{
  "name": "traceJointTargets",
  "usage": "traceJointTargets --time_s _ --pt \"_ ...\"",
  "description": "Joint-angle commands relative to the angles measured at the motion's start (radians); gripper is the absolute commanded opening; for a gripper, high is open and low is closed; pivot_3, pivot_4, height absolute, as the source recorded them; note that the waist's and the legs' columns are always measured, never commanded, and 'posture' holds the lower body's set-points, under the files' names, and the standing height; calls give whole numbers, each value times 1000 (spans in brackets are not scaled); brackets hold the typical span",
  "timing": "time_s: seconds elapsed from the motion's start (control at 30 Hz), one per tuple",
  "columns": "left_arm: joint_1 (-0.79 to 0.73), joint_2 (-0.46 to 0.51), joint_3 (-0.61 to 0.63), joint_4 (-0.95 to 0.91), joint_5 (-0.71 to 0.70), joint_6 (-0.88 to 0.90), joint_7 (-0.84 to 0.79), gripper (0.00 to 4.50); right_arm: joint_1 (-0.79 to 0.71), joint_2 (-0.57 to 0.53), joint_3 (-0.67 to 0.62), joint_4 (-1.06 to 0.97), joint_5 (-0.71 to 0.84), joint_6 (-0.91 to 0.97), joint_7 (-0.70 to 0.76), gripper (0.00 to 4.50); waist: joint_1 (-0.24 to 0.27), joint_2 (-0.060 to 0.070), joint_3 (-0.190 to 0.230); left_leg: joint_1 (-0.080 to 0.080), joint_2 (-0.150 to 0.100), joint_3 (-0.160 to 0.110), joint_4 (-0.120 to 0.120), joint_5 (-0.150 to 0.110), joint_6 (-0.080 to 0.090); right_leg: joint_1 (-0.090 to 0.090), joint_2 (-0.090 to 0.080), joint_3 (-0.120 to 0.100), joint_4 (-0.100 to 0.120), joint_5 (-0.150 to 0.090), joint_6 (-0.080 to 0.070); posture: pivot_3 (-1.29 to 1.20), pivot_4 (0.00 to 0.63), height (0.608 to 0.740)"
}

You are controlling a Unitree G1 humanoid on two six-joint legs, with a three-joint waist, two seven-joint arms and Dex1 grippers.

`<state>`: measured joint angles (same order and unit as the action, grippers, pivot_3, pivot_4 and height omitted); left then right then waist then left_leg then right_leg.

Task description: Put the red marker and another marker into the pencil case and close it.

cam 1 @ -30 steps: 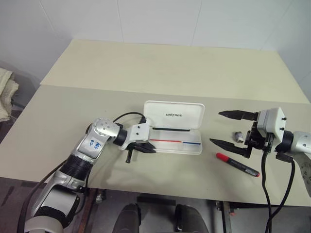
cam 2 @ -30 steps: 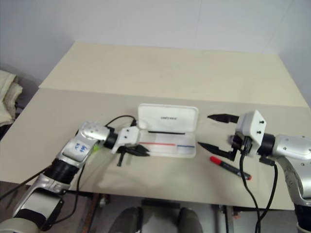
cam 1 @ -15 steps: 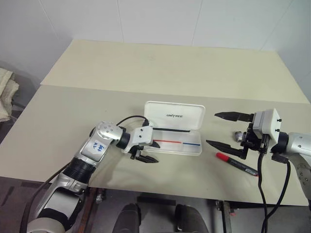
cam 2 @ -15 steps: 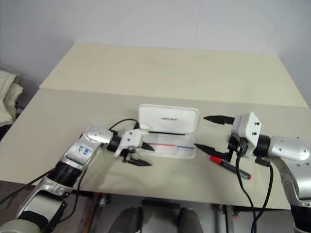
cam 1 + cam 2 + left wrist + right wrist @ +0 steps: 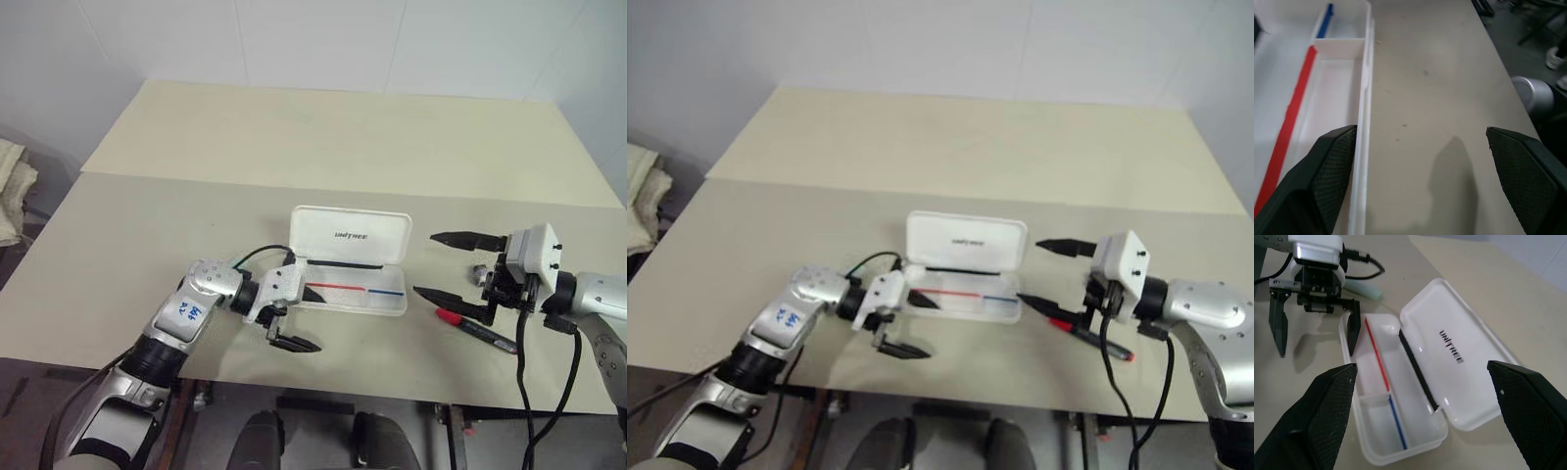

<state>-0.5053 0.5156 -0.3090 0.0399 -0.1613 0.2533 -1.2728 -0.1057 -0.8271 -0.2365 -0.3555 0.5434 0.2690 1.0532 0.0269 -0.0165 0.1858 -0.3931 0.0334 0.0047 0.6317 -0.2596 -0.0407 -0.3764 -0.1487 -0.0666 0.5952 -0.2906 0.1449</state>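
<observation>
One "UNITREE"-lettered pencil case (image 5: pixel 351 261)

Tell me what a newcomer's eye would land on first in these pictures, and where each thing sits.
The white pencil case lies open at the middle of the beige table, its lid folded back and a red and blue line in the tray. The left gripper hangs open at the case's left end, one finger over the tray. To the right, the open right gripper hovers by the red marker, which lies on the table.
</observation>
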Motion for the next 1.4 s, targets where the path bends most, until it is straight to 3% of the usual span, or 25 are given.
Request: traceJointTargets --time_s 0.03,0.3,0.5,0.67,0.93,1.13,1.23,1.4 --pt "13 -24 37 -11 -34 -76 22 4467 24 -11 -57 -38 32 18 -14 4500 0 0 0 0 0 0 0 0 0 0 0 0 0 0 0 0 150 740" --pt "22 -120 104 39 -82 -242 82 4467 112 -5 -127 -41 45 41 -34 4500 0 0 0 0 0 1 1 0 1 0 0 1 0 1 1 0 150 740" --pt "28 -135 162 14 -188 -238 46 4467 229 -47 -181 17 20 46 13 4500 0 0 0 0 0 3 2 -1 1 0 0 2 0 2 2 0 150 740" --pt "76 -16 226 -94 -259 -151 10 4467 297 -148 -154 242 -109 -53 110 4500 -5 0 0 2 0 4 2 -2 3 1 0 4 -1 2 2 0 150 740" --pt "133 147 336 -168 -314 -66 10 4467 220 -113 -63 427 -183 -110 118 4500 -6 0 0 3 0 6 2 -2 3 1 0 5 -1 4 0 0 150 740" --pt "177 191 381 -215 -325 -47 36 4467 156 -63 14 476 -209 -133 117 4500 -6 -1 1 3 0 6 2 -2 3 1 0 5 -2 4 0 0 150 740" --pt "183 199 388 -231 -324 -37 54 4500 144 -42 39 482 -217 -139 115 3865 -10 -2 1 4 1 6 2 -2 3 1 1 5 -2 5 -1 0 150 740" --pt "186 215 402 -235 -330 -31 65 4500 138 -16 52 469 -226 -173 103 2035 -20 -2 1 5 5 7 1 -1 1 1 4 5 -1 5 -2 0 150 740"
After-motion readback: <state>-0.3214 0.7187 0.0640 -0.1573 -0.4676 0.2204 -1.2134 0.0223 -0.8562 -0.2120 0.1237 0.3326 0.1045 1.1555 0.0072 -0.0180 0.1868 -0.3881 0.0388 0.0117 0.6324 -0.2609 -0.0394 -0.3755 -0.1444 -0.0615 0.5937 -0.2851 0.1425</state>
